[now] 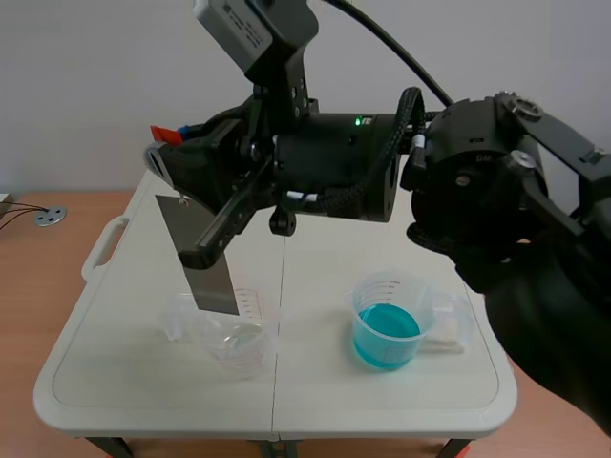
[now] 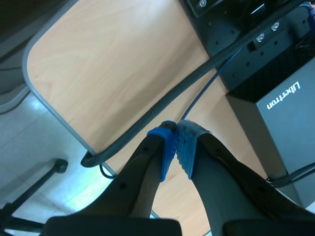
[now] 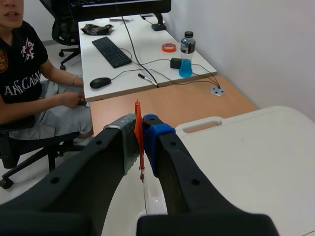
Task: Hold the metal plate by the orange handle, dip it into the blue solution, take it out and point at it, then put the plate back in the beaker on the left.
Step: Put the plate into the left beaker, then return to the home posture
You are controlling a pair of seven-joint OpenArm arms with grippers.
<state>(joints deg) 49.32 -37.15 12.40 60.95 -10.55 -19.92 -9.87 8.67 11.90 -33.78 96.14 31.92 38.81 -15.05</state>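
— While it hangs there, where is the metal plate?
— Over the left beaker, off the white bench. The right jaws are clenched on its orange handle, and the left jaws are closed on nothing.
— Beakers?
— Two, clear: the left empty, the right beaker holding blue solution. One plate: flat, grey, rectangular.

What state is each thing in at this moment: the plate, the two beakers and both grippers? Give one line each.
metal plate: hanging tilted by its orange handle, over the left beaker.
left beaker: upright, empty.
right beaker: upright, part full of blue solution.
right gripper: shut on the orange handle.
left gripper: shut on nothing.
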